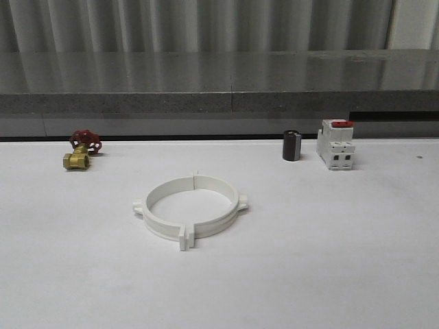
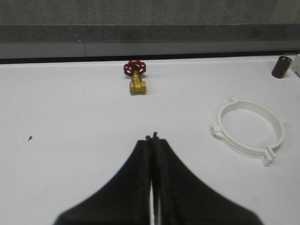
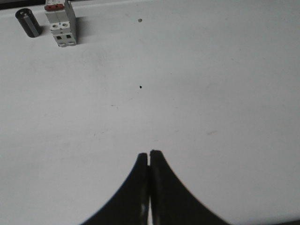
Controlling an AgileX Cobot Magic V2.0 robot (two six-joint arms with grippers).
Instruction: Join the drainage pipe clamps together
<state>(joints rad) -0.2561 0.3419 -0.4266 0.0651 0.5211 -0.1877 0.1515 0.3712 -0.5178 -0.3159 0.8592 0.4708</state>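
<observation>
Although the drainage pipe clamps [image 1: 191, 213] already lie as a ring mid-table, with the left gripper [image 2: 153, 138] and right gripper [image 3: 149, 153] pressed closed, empty and well apart from them, any nudge could likely part the seams.

On my desk [image 1: 357, 260] I count two white clamps [image 1: 193, 211], joined as one ring. There is one brass valve [image 1: 81, 150] with a red handwheel, one small dark cylinder [image 1: 291, 145], and one white breaker [image 1: 336, 144] with a red top. I also see two black pincers, left pincer [image 2: 152, 137] and right pincer [image 3: 149, 153].
</observation>
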